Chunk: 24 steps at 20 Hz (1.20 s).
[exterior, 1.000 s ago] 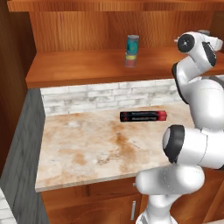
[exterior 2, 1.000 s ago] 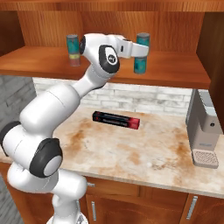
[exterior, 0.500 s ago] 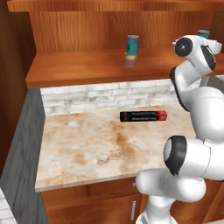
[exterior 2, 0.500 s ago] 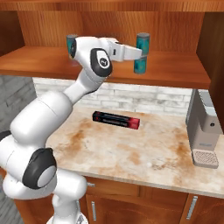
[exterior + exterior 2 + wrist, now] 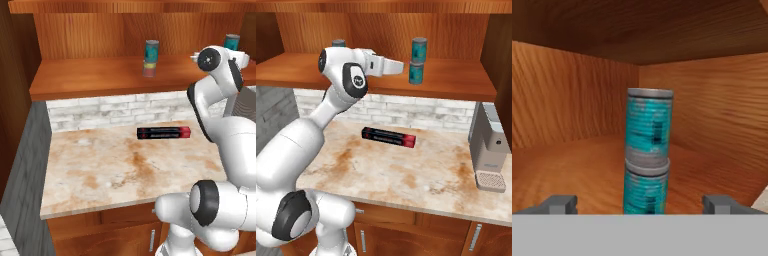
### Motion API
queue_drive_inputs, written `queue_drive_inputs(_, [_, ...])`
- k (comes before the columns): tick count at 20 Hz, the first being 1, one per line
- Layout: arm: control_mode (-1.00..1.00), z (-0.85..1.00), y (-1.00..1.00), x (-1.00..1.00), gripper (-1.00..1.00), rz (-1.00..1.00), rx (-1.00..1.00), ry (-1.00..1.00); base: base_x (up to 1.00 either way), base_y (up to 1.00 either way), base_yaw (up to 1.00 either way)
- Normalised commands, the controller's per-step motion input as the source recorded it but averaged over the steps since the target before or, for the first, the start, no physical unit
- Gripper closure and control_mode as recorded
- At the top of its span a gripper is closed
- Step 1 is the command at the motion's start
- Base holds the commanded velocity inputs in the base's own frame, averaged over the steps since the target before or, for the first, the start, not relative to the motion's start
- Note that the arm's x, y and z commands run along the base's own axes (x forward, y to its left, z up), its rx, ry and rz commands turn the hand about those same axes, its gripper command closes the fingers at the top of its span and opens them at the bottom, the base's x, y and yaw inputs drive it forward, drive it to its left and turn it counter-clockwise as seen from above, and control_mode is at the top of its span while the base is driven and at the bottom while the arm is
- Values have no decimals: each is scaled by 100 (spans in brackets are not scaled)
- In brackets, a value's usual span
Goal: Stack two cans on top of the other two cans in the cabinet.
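So, left base view: a small teal tin with silver rims [image 5: 151, 49] sits on a small tin with a yellow and red label [image 5: 149, 69], mid-shelf in the big reddish-brown wooden cabinet [image 5: 95, 80]. That pile looks done.
Bench: a long black-and-red box [image 5: 164, 133] lies on the speckled stone bench [image 5: 100, 170], well below the shelf.
Right base view: two more teal tins, upper [image 5: 419, 49] on lower [image 5: 416, 73], stand near the shelf's front edge. The tool [image 5: 400, 66] is just beside them, not touching.
Room: bare shelf lies behind the tool for backing away.
Hand view: both dark fingertips [image 5: 559, 204] stand wide apart, holding nothing. The stack stands straight between them, farther in.
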Motion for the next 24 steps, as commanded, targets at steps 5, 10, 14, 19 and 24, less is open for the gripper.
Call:
queue_drive_inputs(5, [-100,0,33,-65,-100,30,7,15,0,0,0])
queue_drive_inputs(10, [-100,-6,29,-70,-100,36,5,6,0,0,0])
queue_drive_inputs(14, [-100,-12,32,-80,-100,28,0,5,0,0,0])
queue_drive_inputs(19, [-100,-23,43,-82,-100,13,0,5,0,0,0])
queue_drive_inputs(24, [-100,-43,56,-67,-100,2,8,5,0,0,0])
